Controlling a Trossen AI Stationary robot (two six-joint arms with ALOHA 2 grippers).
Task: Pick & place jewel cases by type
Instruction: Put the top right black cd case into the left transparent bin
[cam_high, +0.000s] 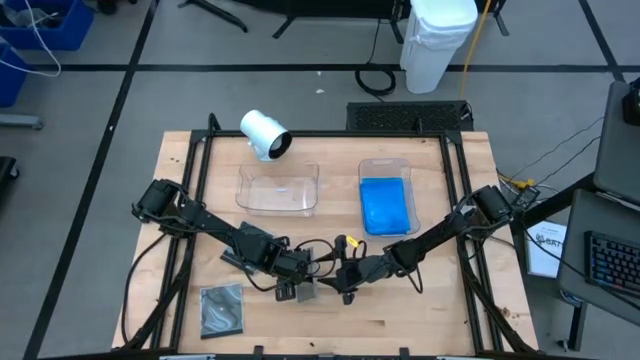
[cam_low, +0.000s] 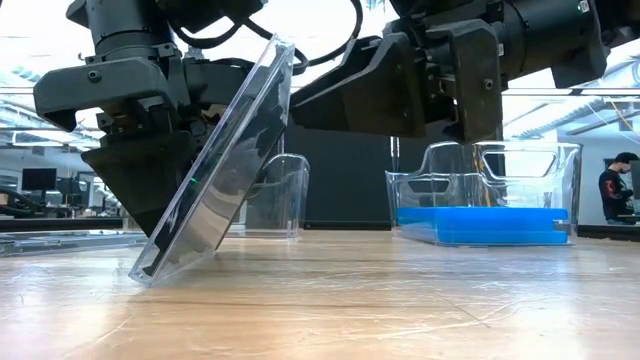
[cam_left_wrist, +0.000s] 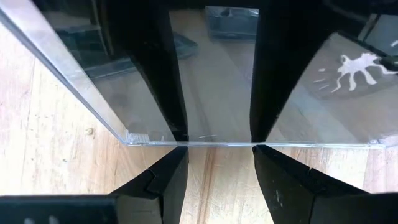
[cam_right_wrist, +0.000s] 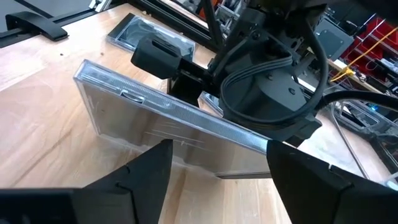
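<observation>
A clear jewel case (cam_low: 215, 170) stands tilted on the table's near middle. Its lower edge (cam_low: 140, 272) is on the wood and its top leans toward the table's right. My left gripper (cam_high: 297, 288) points steeply down on the case's left side, open, with bare wood between its fingers (cam_left_wrist: 168, 180). My right gripper (cam_high: 345, 283) reaches in almost level from the right, open wide, at the case's upper part. A second dark-clear jewel case (cam_high: 222, 308) lies flat near the front left. Blue jewel cases (cam_high: 385, 205) lie in the right tray. My left gripper sets both fingertips (cam_left_wrist: 177, 138) against the case's lower edge (cam_left_wrist: 217, 144) where it meets the table. They come from above, slanting down, on the face turned toward the table's left. Nothing is pinched between them. My right gripper comes level from the table's right. The case's right-turned face (cam_right_wrist: 155, 127) leans toward its fingertips (cam_right_wrist: 163, 152), and its top edge (cam_right_wrist: 186, 112) ends beside the other fingertip. Nothing lies between the fingers. Whether they touch the face, I cannot tell.
An empty clear tray (cam_high: 278, 190) stands at the far middle, and the tray with the blue cases (cam_high: 385, 165) to its right. A white cylinder (cam_high: 265, 133) lies behind the empty tray. Dark frame rails run along both table sides. Bare wood lies at the front right.
</observation>
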